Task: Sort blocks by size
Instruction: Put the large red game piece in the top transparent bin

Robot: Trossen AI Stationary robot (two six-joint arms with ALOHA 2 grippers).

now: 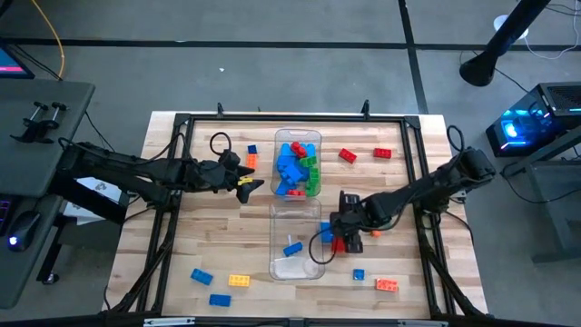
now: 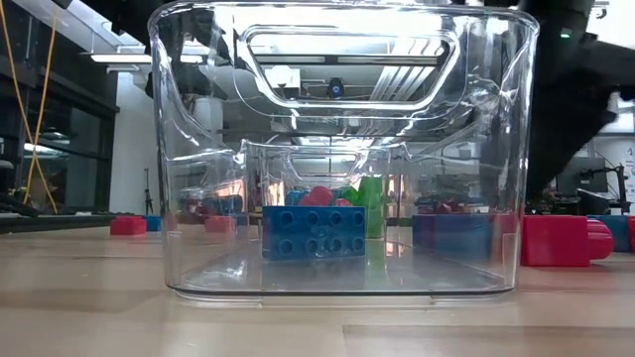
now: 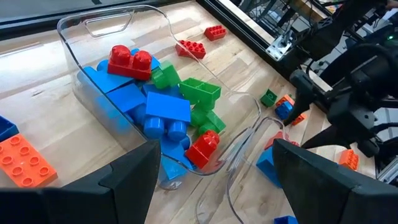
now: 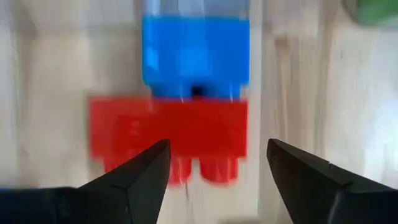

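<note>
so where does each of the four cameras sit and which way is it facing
high view: above the table, looking straight down; shows both arms, left gripper beside the fuller bin, right gripper by the near bin.
low view: at tabletop height, looking level through the near bin at a blue brick; right gripper's fingers visible at the right.
left wrist view: on the left wrist, facing the fuller bin; own open fingers show.
right wrist view: on the right wrist, facing a red brick and another blue brick; own fingers open.
shared: high and left wrist views both show the fuller bin.
</note>
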